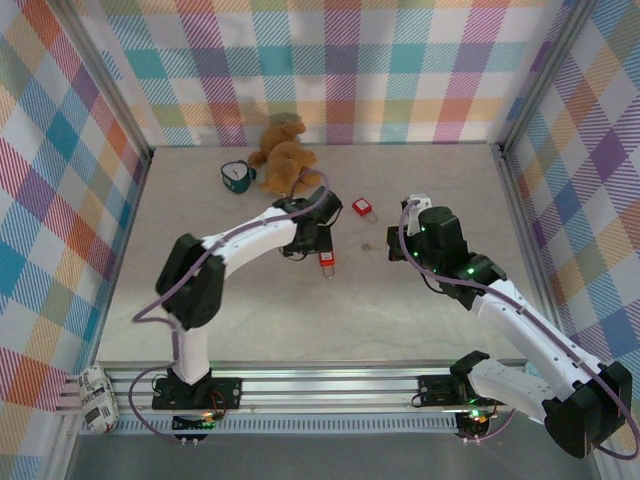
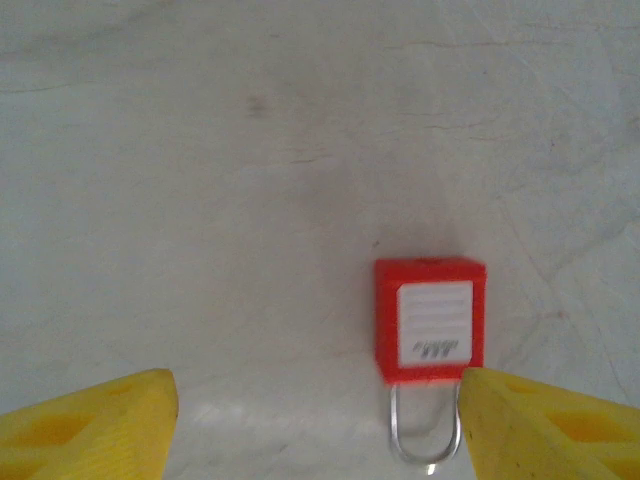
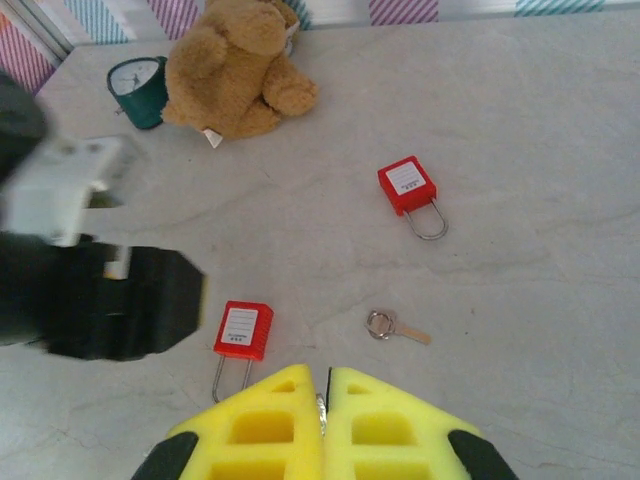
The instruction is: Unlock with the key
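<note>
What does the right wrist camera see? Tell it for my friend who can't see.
A pale key lies on the table beyond the shut yellow right end effector, the near red padlock to its left, the far red padlock behind it. A teddy bear and a green clock sit at the back.

The red padlock (image 2: 430,320) at 5 o'clock in my left wrist view carries a white label (image 2: 435,322) with ruled lines and one small dark printed word along its lower edge, too blurred to read. In my right wrist view, the second padlock (image 3: 407,185), at 1 o'clock of the first, bears a similar white label, also illegible. The dial of the green clock (image 3: 137,88) at 10 o'clock has no numerals that can be read.
</note>
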You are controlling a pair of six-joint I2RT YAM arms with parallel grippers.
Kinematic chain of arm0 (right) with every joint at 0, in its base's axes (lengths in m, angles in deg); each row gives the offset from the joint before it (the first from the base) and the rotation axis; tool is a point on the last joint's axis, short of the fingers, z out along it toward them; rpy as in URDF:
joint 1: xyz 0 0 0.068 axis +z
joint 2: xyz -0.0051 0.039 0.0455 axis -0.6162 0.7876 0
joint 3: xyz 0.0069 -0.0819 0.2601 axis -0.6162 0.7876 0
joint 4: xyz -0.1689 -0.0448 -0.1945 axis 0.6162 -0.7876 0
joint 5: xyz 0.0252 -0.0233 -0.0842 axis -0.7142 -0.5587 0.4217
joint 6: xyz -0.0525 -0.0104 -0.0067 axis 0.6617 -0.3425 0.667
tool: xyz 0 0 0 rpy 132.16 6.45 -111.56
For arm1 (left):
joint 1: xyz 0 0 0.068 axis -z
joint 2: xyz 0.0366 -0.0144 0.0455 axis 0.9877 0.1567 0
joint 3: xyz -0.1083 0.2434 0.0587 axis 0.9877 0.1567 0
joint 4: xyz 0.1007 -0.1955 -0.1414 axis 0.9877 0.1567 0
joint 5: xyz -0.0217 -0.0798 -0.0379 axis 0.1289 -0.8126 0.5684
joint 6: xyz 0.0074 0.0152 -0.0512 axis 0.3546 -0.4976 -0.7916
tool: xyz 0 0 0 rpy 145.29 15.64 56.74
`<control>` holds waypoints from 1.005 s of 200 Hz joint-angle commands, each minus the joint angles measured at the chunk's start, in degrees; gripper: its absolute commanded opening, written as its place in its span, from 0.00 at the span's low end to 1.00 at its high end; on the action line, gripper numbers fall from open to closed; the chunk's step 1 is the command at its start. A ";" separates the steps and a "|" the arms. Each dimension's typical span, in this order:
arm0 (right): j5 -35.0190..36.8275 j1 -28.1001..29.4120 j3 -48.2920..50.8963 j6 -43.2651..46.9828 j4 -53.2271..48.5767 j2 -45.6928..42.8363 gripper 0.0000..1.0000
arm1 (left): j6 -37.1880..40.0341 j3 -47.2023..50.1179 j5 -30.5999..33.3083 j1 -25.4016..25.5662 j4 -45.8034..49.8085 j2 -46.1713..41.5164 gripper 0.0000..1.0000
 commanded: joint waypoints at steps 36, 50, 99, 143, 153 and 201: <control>3.00 -1.15 1.83 -0.56 1.11 -1.43 0.03 | 4.20 -17.74 -4.44 0.46 8.09 13.12 0.73; 3.67 -1.23 2.21 -0.81 0.99 -2.33 0.03 | 3.63 -19.13 -2.31 0.47 10.46 14.90 0.72; 4.38 -1.23 3.66 -2.05 -0.51 -6.00 0.03 | 3.59 -13.78 -3.67 0.54 8.11 13.87 0.69; 3.34 -1.25 3.09 -2.05 -1.41 -6.38 0.03 | 2.33 -9.94 -7.73 0.76 4.94 13.79 0.66; 3.20 -1.23 3.12 -2.13 -1.46 -6.40 0.03 | 2.23 -9.26 -8.01 0.88 4.65 13.78 0.66; 2.81 -1.23 3.58 -2.60 -2.35 -7.72 0.03 | 3.22 -5.13 -4.63 0.85 4.69 11.21 0.59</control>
